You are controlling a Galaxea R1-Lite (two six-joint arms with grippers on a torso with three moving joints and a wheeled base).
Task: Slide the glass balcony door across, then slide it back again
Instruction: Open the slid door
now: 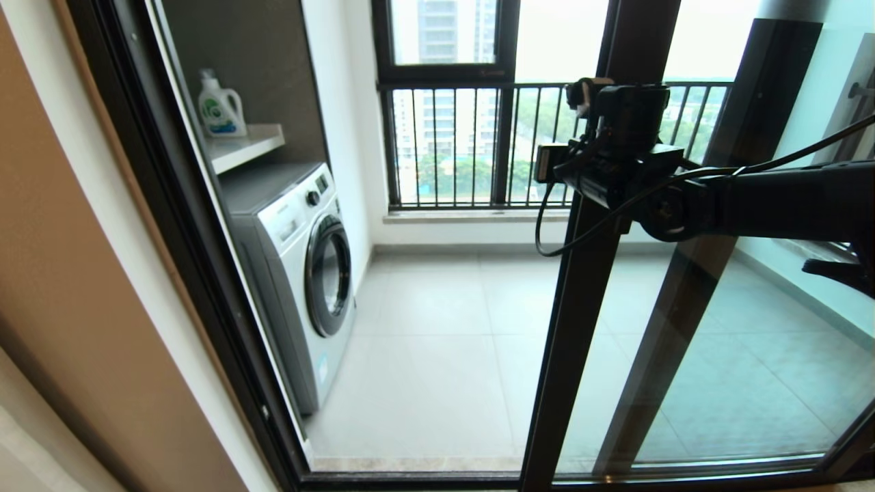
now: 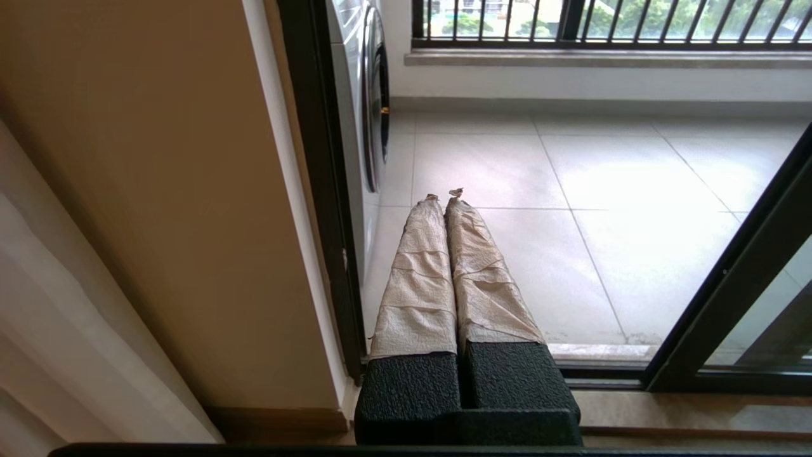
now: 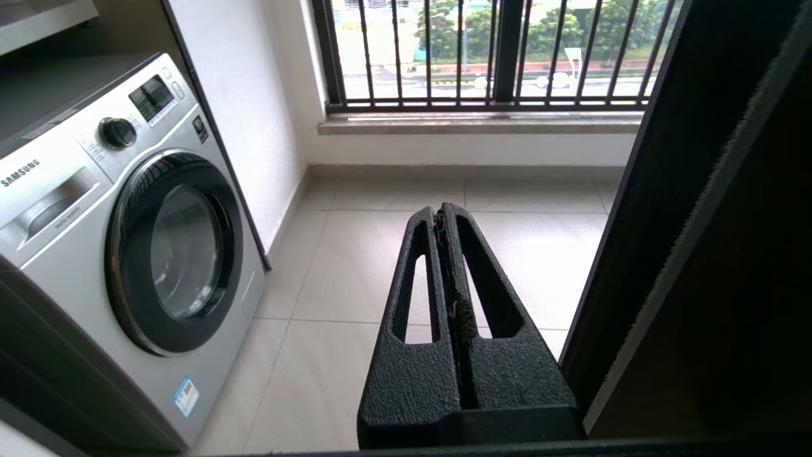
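Note:
The glass balcony door (image 1: pixel 571 328) stands partly slid to the right, its dark leading upright crossing the middle of the head view. Its handle does not show. My right arm (image 1: pixel 752 201) reaches in from the right at chest height to that upright. The right gripper (image 3: pixel 443 211) is shut and empty, just left of the door's edge (image 3: pixel 660 241) with its brush seal; I cannot tell whether it touches. My left gripper (image 2: pixel 444 195), with paper-taped fingers, is shut and empty, low by the left jamb (image 2: pixel 317 190). The door's lower frame (image 2: pixel 729 292) shows to its right.
A white washing machine (image 1: pixel 301 273) stands inside the opening on the left, with a detergent bottle (image 1: pixel 220 106) on the shelf above. A second dark-framed glass panel (image 1: pixel 690 287) lies behind the door. A barred window (image 1: pixel 472 143) closes the far side of the tiled balcony floor (image 1: pixel 437 342).

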